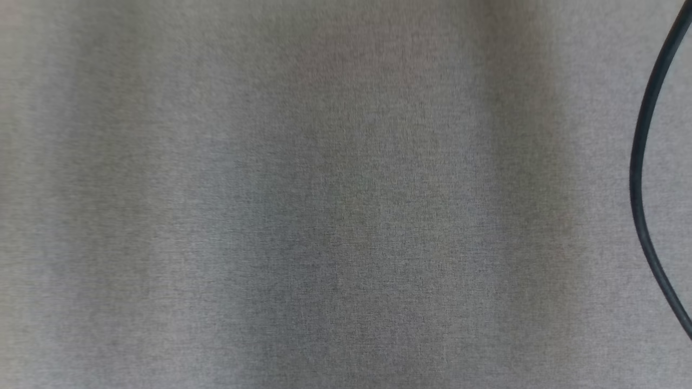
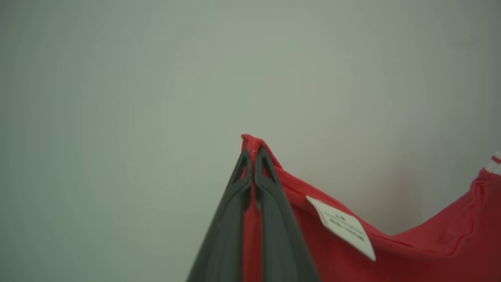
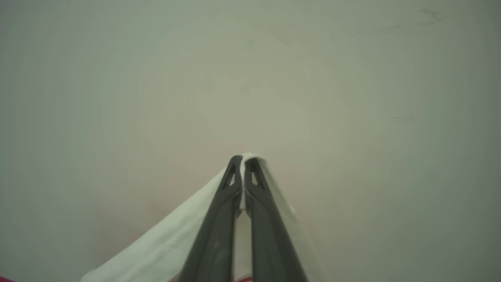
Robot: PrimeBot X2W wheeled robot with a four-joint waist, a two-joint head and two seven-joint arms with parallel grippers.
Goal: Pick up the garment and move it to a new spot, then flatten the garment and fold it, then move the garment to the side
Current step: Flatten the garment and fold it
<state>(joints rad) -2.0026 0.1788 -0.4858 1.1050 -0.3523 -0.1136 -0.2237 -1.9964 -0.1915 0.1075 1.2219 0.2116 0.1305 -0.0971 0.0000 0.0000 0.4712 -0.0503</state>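
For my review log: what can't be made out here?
Left wrist view: the red garment in the left tool runs off the bottom and right edges; its label print is blurred.
Right wrist view: the white cloth in the right tool is cut off at the bottom.
Head view: the dark cable leaves the right edge.

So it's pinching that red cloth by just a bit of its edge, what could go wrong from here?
The left end effector pinches only a thin edge of the red garment, so a tug may pull it free. The right end effector holds a white strip of cloth; uneven pulling could twist the garment. The black cable on the grey surface might snag it.
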